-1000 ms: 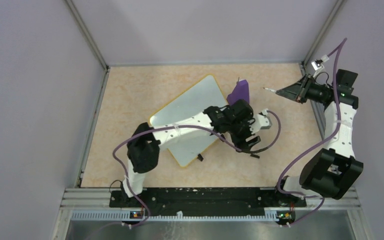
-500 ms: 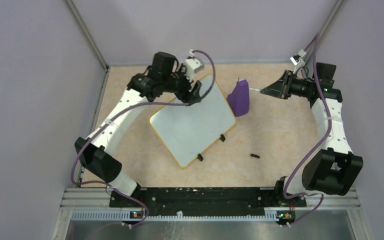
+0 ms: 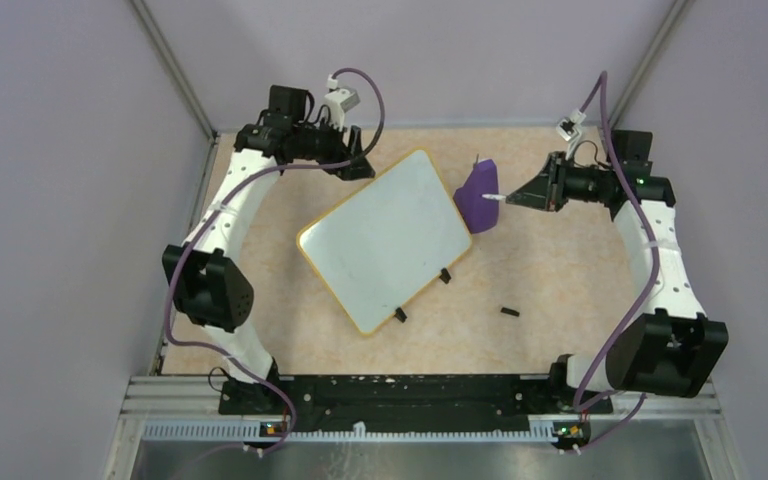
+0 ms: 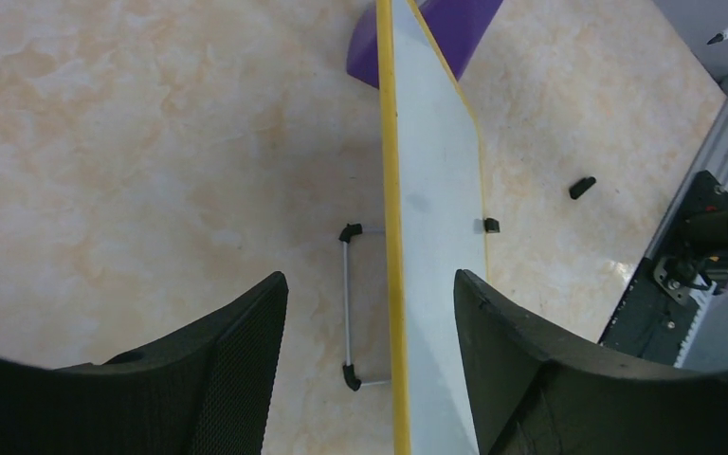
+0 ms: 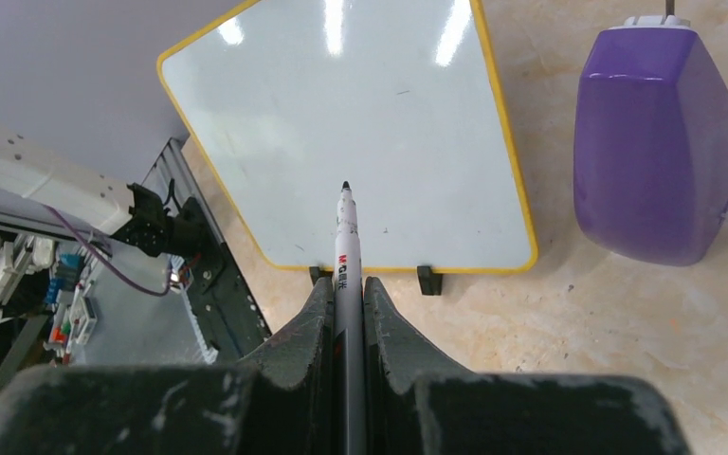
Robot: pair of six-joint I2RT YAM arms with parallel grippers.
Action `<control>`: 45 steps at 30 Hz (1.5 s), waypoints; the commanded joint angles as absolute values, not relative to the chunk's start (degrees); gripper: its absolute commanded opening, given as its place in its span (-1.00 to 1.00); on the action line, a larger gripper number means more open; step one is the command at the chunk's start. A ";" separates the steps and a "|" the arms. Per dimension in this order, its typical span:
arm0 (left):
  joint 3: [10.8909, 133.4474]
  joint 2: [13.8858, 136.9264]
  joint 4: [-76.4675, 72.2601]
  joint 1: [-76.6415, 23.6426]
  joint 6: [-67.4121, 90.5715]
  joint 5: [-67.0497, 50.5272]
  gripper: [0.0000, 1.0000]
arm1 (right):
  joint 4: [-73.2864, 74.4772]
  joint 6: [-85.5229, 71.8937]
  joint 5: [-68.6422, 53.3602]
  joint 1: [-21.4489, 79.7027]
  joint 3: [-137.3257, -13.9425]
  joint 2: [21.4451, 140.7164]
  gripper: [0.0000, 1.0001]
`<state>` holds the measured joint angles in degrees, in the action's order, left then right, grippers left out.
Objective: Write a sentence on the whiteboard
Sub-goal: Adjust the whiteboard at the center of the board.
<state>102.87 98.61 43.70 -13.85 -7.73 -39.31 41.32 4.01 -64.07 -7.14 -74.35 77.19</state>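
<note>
The whiteboard [image 3: 385, 240] stands tilted mid-table on two black clip feet [image 3: 444, 275]; its white face [image 5: 351, 123] is blank, so no sentence is in view. My left gripper [image 3: 358, 167] hovers at the middle of the board's far left edge. In the left wrist view it [image 4: 370, 278] is open, its fingers [image 4: 237, 360] apart on either side of the yellow rim [image 4: 391, 237] without touching it. My right gripper [image 5: 346, 282] is shut on a white marker [image 5: 345, 237], tip pointing at the board. From above, this gripper [image 3: 535, 192] holds the marker tip over the purple block [image 3: 478, 195].
The purple wedge-shaped block [image 5: 659, 142] sits against the board's far right corner. A small black cap [image 3: 509, 311] lies on the table near the front right. A wire stand [image 4: 346, 303] props the board from behind. Walls enclose the table at the left, back and right.
My left arm swung from the board's near right side across to the middle of its far left edge, jaws narrowing slightly. My right gripper carried the marker leftward, over the purple block.
</note>
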 commanded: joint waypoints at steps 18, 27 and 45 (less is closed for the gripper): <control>100.39 106.86 35.56 -13.88 -1.75 -60.24 -0.46 | 46.27 12.00 -63.28 -6.34 -76.93 74.21 -1.00; 100.20 108.10 34.68 -15.64 -0.94 -61.61 -0.77 | 47.19 13.17 -63.80 -5.03 -75.98 73.79 -1.00; 99.16 102.73 36.30 -15.66 -1.94 -56.82 0.19 | 36.31 6.88 -53.14 10.44 -70.31 67.26 -1.00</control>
<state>97.69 107.26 33.17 -17.23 1.54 -57.71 44.27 10.17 -57.34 5.10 -70.83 69.76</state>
